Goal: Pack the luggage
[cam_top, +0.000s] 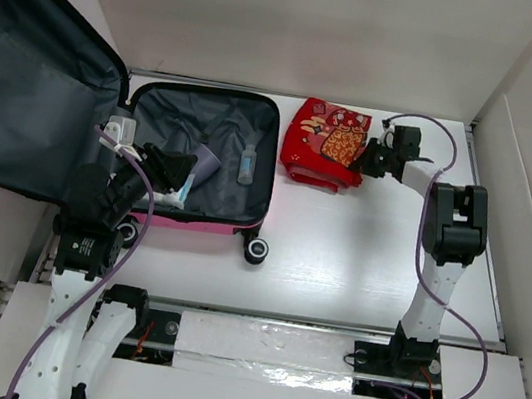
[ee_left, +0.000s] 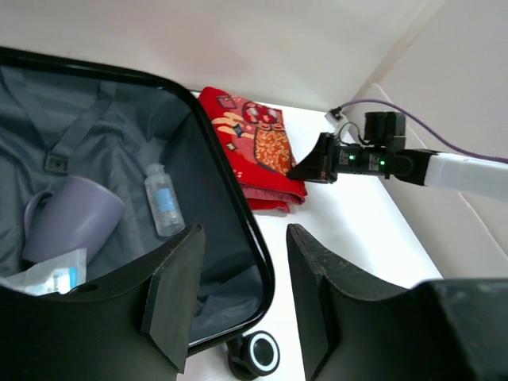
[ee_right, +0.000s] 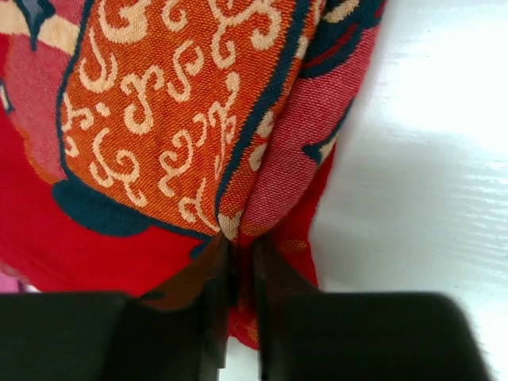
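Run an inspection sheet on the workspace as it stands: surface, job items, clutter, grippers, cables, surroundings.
Surface: white table, no spills seen.
Job's things: pink suitcase open, lid propped up on the left. Inside are a purple mug, clear bottle and white packet. Red patterned cloth lies folded on the table beside it, not yet packed.
Clutter: nothing seen.
Grippers: left gripper open and empty over the suitcase. Right gripper has its fingers shut on the cloth's edge.
Cables: purple cable on the left arm and right arm, no snag seen.
Surroundings: white panel walls.
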Available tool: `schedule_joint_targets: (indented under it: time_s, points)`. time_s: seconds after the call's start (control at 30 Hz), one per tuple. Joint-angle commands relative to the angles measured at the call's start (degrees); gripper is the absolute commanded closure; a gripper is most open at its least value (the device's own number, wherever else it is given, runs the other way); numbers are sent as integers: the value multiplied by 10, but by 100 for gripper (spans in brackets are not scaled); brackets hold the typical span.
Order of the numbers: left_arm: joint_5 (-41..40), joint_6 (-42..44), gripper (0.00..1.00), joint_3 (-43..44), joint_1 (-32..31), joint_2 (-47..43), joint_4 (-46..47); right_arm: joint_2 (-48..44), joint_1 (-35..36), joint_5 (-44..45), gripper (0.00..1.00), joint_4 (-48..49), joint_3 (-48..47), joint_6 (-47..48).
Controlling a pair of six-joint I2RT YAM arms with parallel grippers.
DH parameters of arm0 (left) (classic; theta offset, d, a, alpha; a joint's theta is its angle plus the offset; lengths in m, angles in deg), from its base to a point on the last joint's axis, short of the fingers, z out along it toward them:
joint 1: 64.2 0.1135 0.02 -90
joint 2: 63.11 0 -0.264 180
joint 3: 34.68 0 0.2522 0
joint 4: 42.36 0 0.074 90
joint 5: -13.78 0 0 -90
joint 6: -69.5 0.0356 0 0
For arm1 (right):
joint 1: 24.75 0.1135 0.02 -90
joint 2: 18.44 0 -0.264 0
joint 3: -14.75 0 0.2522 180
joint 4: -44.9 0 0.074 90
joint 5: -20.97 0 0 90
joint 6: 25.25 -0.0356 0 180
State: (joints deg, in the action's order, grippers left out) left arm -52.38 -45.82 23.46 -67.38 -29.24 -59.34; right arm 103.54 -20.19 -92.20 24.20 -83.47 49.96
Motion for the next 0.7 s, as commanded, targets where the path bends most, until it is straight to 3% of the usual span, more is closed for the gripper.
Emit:
schedule_joint_targets:
  time_s: [0.0, 0.03, 0.1, 0.13, 0.17, 0.23, 0.3, 0.43, 0.53, 0.6, 0.67]
  points:
    - [35, 1, 58, -1, -8, -7, 61, -27, -19, -40, 91, 11, 30, -4]
    - [39, 2, 59, -1, -8, -2, 67, -41, -33, -28, 100, 24, 59, -20]
    - [58, 1, 65, 3, -8, 8, 73, -86, -49, -13, 100, 55, 87, -29]
    - [71, 1, 71, 3, -8, 18, 79, -99, -59, 7, 100, 57, 104, -26]
    - [95, 4, 89, 12, -8, 22, 81, -111, -74, 21, 100, 50, 106, -19]
    - [117, -7, 98, 20, -8, 25, 99, -135, -90, 82, 100, 20, 102, 11]
    - [125, -32, 100, 41, -8, 30, 110, -147, -113, 108, 100, -10, 98, 23]
    - [182, -117, 100, 38, -8, 71, 219, -208, -147, 113, 100, 1, 147, 33]
    - [191, -121, 100, 53, -14, 106, 233, -251, -154, 125, 100, 3, 191, 47]
    - [142, -104, 100, 74, -68, 125, 222, -289, -154, 138, 100, 5, 223, 52]
    - [36, -58, 100, 100, -220, 186, 179, -315, -154, 147, 100, 9, 243, 53]
